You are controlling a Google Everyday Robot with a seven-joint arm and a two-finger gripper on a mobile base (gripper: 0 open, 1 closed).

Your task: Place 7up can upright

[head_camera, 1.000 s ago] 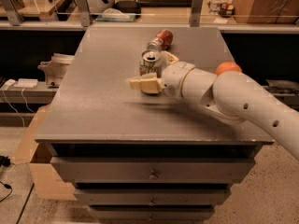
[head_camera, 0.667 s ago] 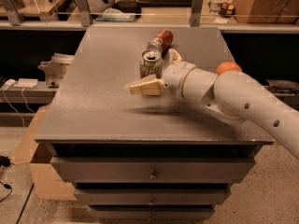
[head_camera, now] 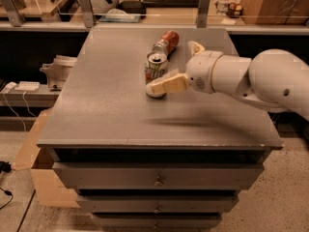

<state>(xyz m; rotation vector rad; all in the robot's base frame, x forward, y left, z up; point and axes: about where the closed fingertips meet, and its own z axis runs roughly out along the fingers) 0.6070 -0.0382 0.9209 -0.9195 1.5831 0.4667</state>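
The 7up can [head_camera: 155,69] stands upright on the grey table top [head_camera: 111,95], silver top with pull tab facing up. My gripper [head_camera: 172,65] is just to the right of the can, open. Its near cream finger [head_camera: 166,85] crosses in front of the can's base, and its far finger [head_camera: 195,47] sticks up behind the wrist. The can is not between the fingers. The white arm [head_camera: 260,79] reaches in from the right.
A red-orange can [head_camera: 166,41] lies on its side just behind the 7up can. The table is a drawer cabinet [head_camera: 157,180]. A shelf with clutter [head_camera: 120,13] runs behind it, and a cardboard box [head_camera: 38,173] stands at the lower left.
My gripper and arm have moved to the right and a little back, off the can's left front. The 7up can stays upright in place, and the red-orange can has not moved.
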